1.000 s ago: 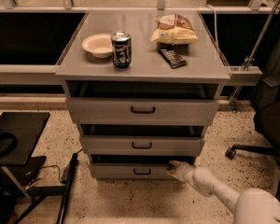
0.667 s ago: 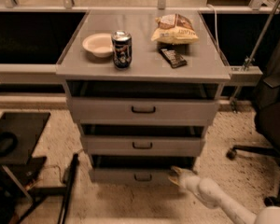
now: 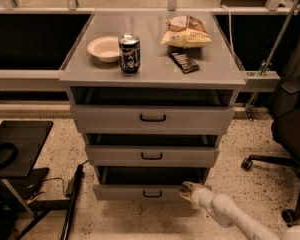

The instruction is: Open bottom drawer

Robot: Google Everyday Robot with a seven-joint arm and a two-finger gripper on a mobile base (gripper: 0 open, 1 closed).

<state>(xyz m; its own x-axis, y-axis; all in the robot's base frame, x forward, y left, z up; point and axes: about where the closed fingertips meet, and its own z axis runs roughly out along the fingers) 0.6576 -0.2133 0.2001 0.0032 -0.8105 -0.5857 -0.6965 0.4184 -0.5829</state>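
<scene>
Bottom drawer [image 3: 120, 192], lowest of 3 in the cabinet [image 3: 150, 74]: drawn further out than 1 s ago, with a wider dark gap above its front. Gripper [image 3: 189, 190] low at the right end of that front, against its top edge; whether apart or together cannot be told. Handle [image 3: 152, 194] at centre untouched. Judged partly open, with more pulling outward probably needed.

Smooth, pale end effector [image 3: 186, 190] sits at right end of matt bottom drawer [image 3: 135, 192].
</scene>
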